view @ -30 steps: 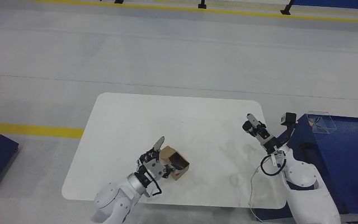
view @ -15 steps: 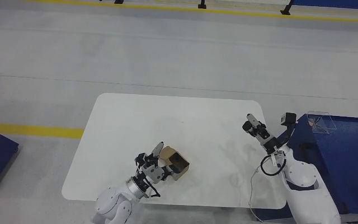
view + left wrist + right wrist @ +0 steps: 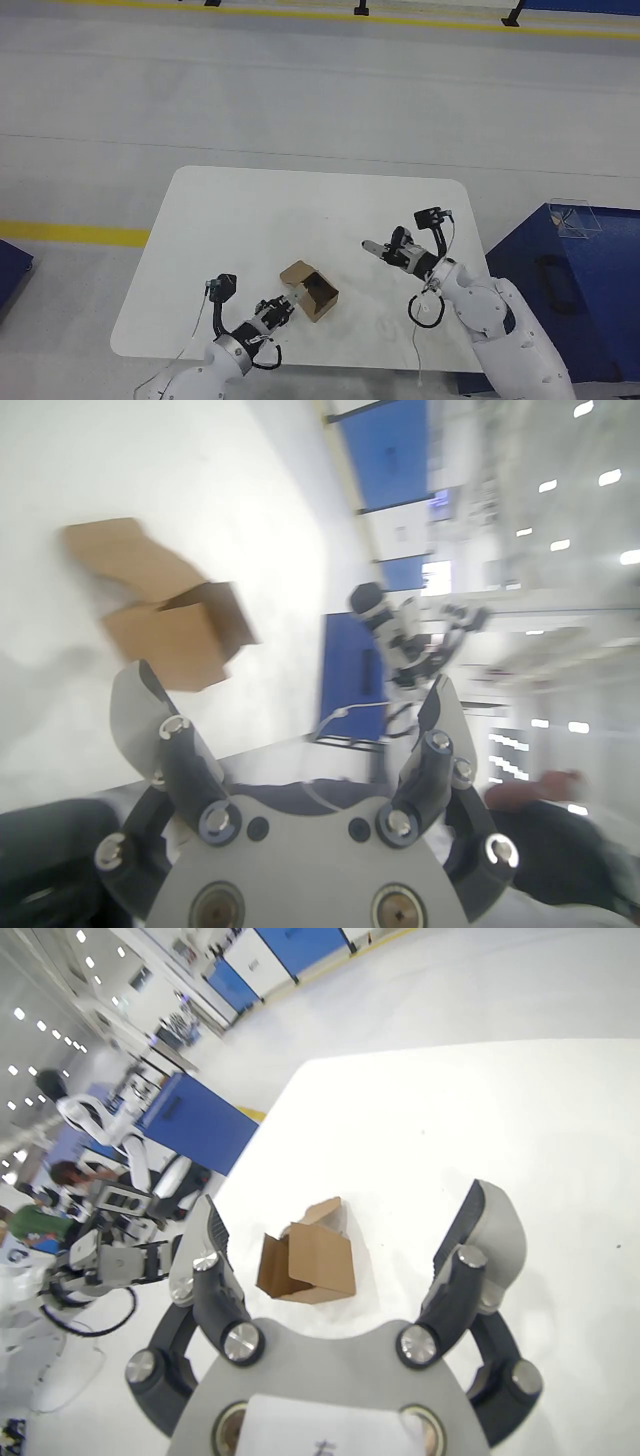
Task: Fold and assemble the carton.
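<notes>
One small brown cardboard carton (image 3: 310, 290) stands upright on the white table (image 3: 300, 200), nr the front edge, open end w/ flaps not folded in; left gripper (image 3: 283, 307) just beside it, jaws spread wide, empty; right gripper (image 3: 372, 246) apart from it, aimed its way, also wide open, nothing held; judged light, thin, dents easily, prob slides on table; best pinch a side-wall edge, other gripper pressing flaps along creases.
</notes>
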{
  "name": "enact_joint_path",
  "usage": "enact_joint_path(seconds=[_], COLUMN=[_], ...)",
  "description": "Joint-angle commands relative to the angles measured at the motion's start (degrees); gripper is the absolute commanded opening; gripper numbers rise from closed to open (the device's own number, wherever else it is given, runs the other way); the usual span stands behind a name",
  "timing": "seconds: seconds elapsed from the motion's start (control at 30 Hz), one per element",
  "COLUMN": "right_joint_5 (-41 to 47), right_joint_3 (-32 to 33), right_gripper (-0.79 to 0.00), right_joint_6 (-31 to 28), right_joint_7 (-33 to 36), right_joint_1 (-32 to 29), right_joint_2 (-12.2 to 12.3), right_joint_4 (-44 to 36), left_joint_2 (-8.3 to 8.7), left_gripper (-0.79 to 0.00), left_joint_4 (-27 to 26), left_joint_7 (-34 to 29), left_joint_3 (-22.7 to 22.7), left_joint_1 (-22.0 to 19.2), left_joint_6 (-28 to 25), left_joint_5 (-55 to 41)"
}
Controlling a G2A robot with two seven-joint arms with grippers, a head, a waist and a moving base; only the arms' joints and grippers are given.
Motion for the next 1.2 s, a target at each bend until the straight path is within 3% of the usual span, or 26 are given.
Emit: enact_joint_path(seconds=[0.0, 0.13, 0.27, 0.63, 1.17], right_joint_5=[-6.54, -16.25, -21.66, -22.7, -23.56], right_joint_3=[-3.7, -10.02, -14.26, -16.83, -18.83], right_gripper=[0.0, 0.0, 0.0, 0.0, 0.0], right_joint_6=[1.4, 4.75, 6.52, 4.26, 3.74], right_joint_7=[-1.49, -3.97, -5.8, -5.73, -4.79], right_joint_1=[1.38, 3.36, 4.67, 4.98, 6.68], right_joint_2=[-0.45, -1.49, -2.42, -3.4, -4.75], right_joint_4=[1.4, 4.32, 6.75, 8.52, 11.77], left_joint_2=[0.0, -1.0, -2.65, -5.93, -8.91], left_gripper=[0.0, 0.0, 0.0, 0.0, 0.0], left_joint_4=[0.73, 5.79, 10.33, 17.61, 26.84], left_joint_7=[-1.82, -2.32, 0.39, 6.09, 3.28], left_joint_3=[4.4, 11.36, 15.37, 20.24, 21.87], left_joint_1=[-0.69, -5.27, -9.75, -14.75, -20.77], left_joint_6=[10.46, 21.12, 25.24, 26.9, 31.28], left_joint_5=[15.62, 24.98, 25.38, 22.16, 20.67])
